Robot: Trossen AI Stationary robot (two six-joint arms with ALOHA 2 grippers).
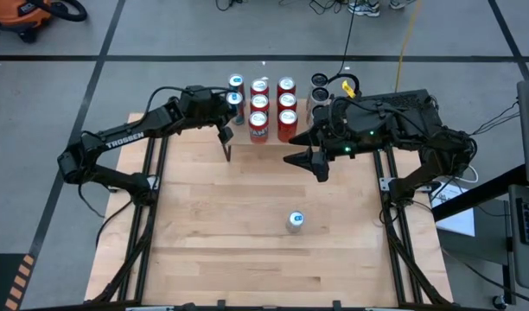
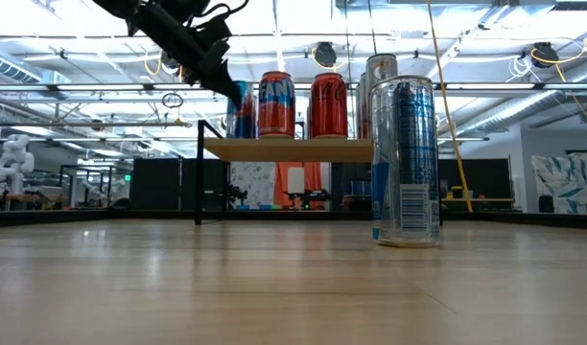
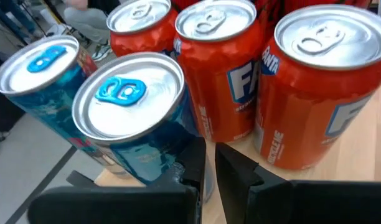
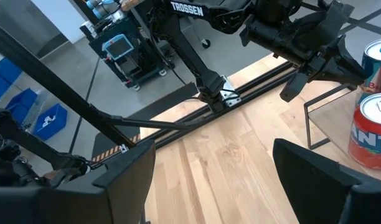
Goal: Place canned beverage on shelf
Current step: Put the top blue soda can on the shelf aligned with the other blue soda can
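Note:
The shelf (image 2: 289,149) stands at the table's far edge and carries several red cans (image 1: 273,108) and two blue cans (image 1: 235,91) in its left column, all upright. My left gripper (image 1: 225,132) is shut at the shelf's near left corner, slanting down beside the nearer blue can (image 3: 131,118). Another blue-and-silver can (image 1: 295,221) stands upright on its base on the tabletop, nearer the front, and looms large in the low view (image 2: 405,163). My right gripper (image 1: 321,168) hangs open above the table in front of the shelf's right part, holding nothing. My left gripper (image 3: 209,165) has its shut fingers right beside the nearer blue can's side wall (image 3: 169,158), coming from the table's left side and slanting down. I cannot tell whether one finger (image 3: 192,163) touches the can. The can stands upright on the shelf.
Three dark-topped cans (image 1: 320,86) stand just right of the red ones. Black frame rails (image 1: 394,225) run along both sides of the table. Bare wooden tabletop (image 1: 221,233) lies between the shelf and the front edge, around the lone can.

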